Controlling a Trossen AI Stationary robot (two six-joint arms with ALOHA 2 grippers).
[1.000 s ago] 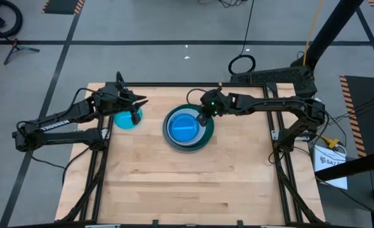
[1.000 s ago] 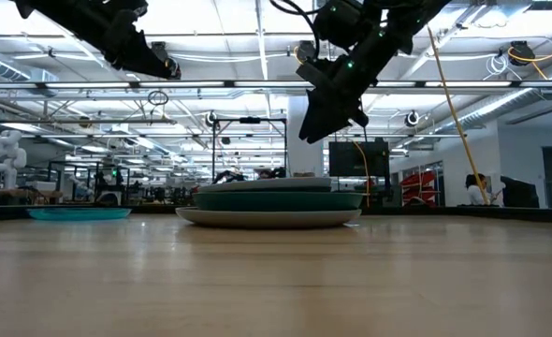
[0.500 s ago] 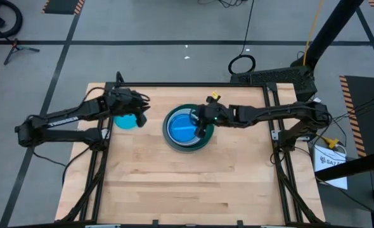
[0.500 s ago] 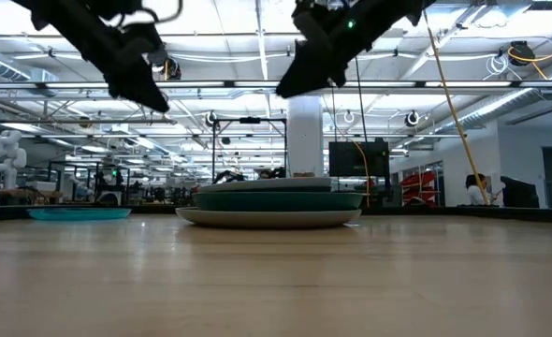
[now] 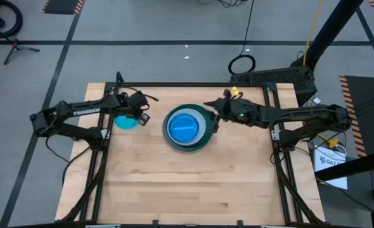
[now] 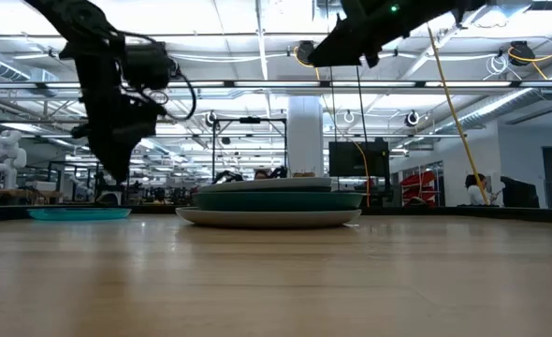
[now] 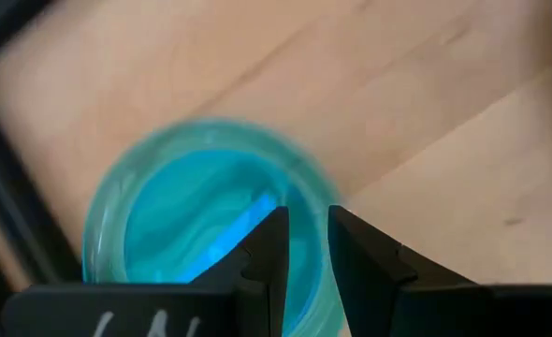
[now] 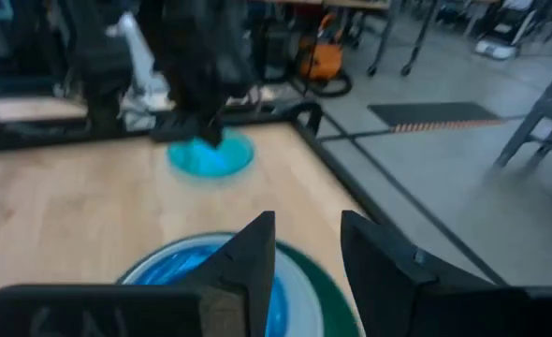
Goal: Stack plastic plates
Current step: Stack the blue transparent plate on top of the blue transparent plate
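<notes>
Lone blue plate [image 7: 201, 220] under left gripper [image 7: 304, 245]; gap narrow

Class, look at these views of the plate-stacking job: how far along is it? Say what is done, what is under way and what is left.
Done: a stack stands mid-table, a bright blue plate on top, dark green and grey rims below. Under way: the left gripper hangs above the lone blue plate, fingers slightly apart, nothing held. The right gripper is empty, raised beside the stack. Left: grasping that last plate and putting it on the stack.
</notes>
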